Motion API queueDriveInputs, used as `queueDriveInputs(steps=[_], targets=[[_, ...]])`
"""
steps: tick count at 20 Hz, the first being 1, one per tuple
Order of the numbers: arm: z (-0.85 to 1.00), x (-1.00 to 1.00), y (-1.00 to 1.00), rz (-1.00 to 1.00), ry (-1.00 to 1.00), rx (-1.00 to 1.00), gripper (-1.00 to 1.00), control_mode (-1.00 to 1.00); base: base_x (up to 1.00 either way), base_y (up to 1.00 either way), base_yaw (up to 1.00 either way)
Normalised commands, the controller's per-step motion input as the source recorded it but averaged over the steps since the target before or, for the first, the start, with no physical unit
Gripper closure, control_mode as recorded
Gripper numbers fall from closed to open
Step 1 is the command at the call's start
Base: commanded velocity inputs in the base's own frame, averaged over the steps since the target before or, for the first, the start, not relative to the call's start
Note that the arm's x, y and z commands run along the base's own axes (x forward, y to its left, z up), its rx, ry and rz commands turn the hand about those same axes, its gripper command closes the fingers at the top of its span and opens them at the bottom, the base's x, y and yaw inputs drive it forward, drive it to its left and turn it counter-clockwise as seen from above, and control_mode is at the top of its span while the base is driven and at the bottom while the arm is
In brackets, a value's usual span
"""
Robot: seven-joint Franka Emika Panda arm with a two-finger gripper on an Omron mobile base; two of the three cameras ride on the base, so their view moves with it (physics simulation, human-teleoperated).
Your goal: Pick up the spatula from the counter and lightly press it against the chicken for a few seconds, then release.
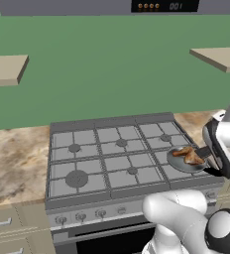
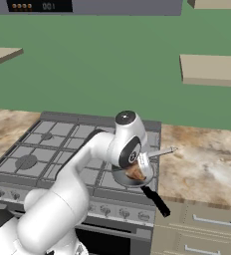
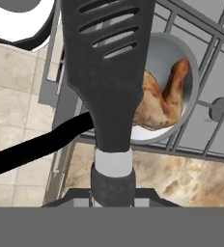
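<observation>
Clamped tight in the pincer (image 3: 113,193), by its dark grip: the black spatula (image 3: 106,72). Reaches forward from the hand with a slotted blade, out over the grey pan (image 3: 169,50) and across one side of the chicken (image 3: 160,103). Cannot tell whether blade and meat touch. In the right base view, pokes a thin pale handle end out to the right of the hand, toward the marble desk (image 2: 207,164). Under the hand, on the front right burner of the stove (image 1: 107,158): the pan, with the browned chicken lying inside. Sticks a black pan handle (image 2: 156,200) out past the stove's front edge, above the drawers (image 2: 202,221). Farther back, the other grey grates, then a green wall (image 1: 112,74) with tan shelves (image 1: 5,69).
</observation>
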Motion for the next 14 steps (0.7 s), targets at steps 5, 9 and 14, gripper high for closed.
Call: queueDriveInputs(steps=[5,9,14], targets=[[-0.01,0.06,0.0,0.1,0.0,0.0,1.0,-1.0,0.0,0.0,0.0],[-0.03,0.06,0.0,0.09,0.0,0.0,1.0,-1.0,0.0,0.0,0.0],[-0.03,0.0,0.0,0.07,-0.01,0.0,1.0,-1.0,0.0,0.0,0.0]])
